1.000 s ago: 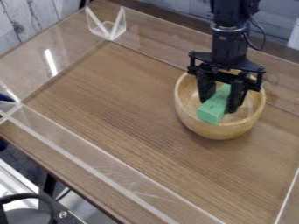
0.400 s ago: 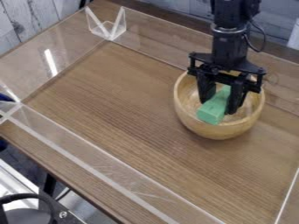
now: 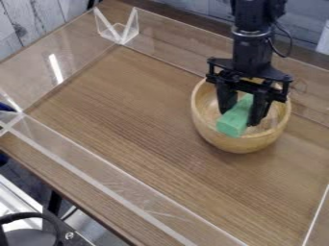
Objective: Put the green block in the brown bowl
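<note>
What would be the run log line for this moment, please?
gripper: over bowl, jaws apart | green block: inside brown bowl | grip: unclear

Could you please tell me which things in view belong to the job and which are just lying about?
Job: green block, brown bowl.
Lying about: clear stand at the far corner, clear wall around the table.

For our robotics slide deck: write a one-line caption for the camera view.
Robot claw lowered into the brown bowl, its fingers either side of the green block inside, on a wooden table with clear walls.
</note>
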{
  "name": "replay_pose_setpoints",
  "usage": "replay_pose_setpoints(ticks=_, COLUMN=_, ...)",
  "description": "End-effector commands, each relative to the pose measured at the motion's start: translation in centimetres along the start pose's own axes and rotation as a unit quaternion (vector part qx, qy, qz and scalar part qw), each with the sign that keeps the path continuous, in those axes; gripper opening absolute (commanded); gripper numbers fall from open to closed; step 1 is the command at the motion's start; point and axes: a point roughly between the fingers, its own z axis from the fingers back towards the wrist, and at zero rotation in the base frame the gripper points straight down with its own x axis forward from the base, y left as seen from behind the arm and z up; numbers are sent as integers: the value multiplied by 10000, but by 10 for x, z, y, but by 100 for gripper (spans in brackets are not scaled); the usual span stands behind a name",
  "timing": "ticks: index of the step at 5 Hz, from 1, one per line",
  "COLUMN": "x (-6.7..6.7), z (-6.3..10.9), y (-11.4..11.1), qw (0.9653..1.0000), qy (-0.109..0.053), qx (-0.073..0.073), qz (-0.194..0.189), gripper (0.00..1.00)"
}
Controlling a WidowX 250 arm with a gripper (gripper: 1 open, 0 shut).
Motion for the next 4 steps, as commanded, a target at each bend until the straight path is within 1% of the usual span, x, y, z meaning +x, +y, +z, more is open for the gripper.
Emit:
replay_pose_setpoints(ticks=1, x=3, z=28, y=-6, qw=9989, qy=-460, qx=-2, qz=-121, gripper=0)
replay_pose_setpoints(ticks=4, x=5, z=29, y=-6, qw=9984, qy=-540, qx=33, qz=-140, gripper=0)
